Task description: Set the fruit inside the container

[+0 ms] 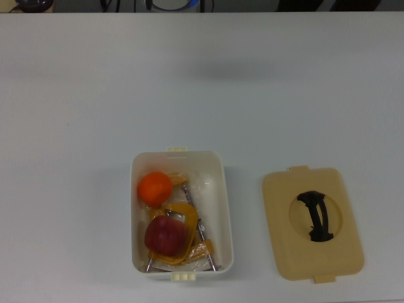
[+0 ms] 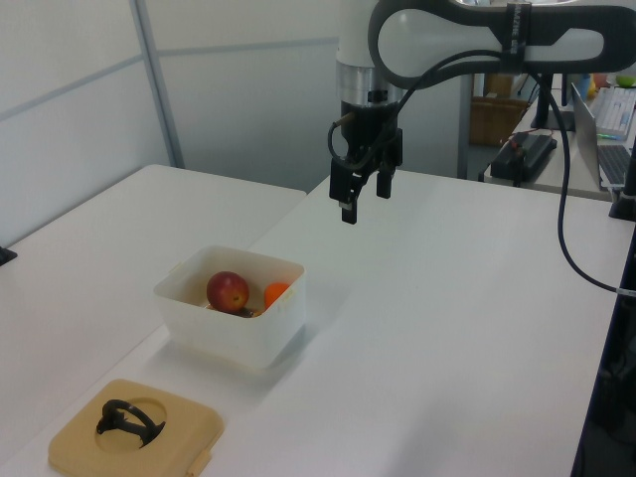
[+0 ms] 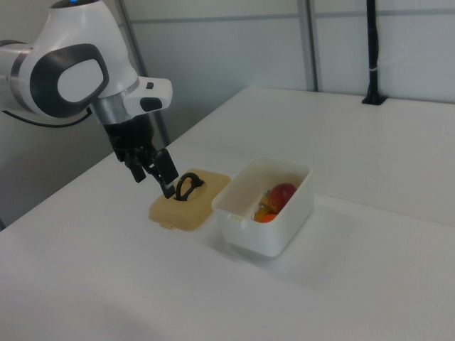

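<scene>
The white container [image 1: 226, 214] stands at the lower middle of the top view. Inside it a dark red apple [image 1: 165, 235] rests on yellow-orange clamps [image 1: 187, 213], with a bright orange [image 1: 154, 188] beside it. In the left view the apple [image 2: 228, 291] and orange [image 2: 276, 292] show above the container wall [image 2: 224, 333]. My gripper [image 2: 365, 200] hangs open and empty well above the table, beyond the container. In the right view the gripper [image 3: 153, 181] is to the left of the container [image 3: 263, 238]. It is outside the top view.
A flat tan lid [image 1: 312, 214] with a black handle lies on the table at the top view's right of the container. In the right view the lid [image 3: 186, 204] lies just behind the gripper. White table surrounds everything.
</scene>
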### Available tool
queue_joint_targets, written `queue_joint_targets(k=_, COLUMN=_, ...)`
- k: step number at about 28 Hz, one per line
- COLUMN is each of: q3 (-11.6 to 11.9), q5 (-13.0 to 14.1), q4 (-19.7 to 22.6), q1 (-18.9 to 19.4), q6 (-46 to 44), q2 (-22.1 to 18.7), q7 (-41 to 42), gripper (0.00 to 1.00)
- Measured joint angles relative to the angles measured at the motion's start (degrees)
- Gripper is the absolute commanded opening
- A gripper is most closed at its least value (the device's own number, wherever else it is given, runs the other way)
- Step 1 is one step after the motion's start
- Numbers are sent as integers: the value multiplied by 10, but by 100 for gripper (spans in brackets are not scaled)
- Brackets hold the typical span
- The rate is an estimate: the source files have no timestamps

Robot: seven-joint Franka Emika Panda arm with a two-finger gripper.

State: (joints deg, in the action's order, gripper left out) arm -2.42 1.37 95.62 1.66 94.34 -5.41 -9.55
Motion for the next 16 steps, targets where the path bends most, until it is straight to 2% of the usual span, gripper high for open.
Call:
queue_joint_targets(k=7, q3=3, q5=-3, q4=-3, q1=-4, q6=0, q2=0, q7=3, gripper=100)
queue_joint_targets(k=16, q3=17, q5=-27, q4=-21, q1=-25, q6=-15, q2=0, q7=-26, gripper=100)
